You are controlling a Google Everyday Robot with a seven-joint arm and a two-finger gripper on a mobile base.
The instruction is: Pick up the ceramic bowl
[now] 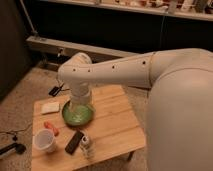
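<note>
Gripper (79,108) hangs above the round, glossy green ceramic bowl (75,118) on the light wooden table (115,127); whether it is parted or closed I cannot tell. Lower left of the bowl stands a white cup (45,141), directly left a pale square pad (50,107), below it a flat black device (75,141).

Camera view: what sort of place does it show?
Probably an indoor lab or office room: carpeted floor, a wooden table, a long shelf at the back. The end effector is above the ceramic bowl.
</note>
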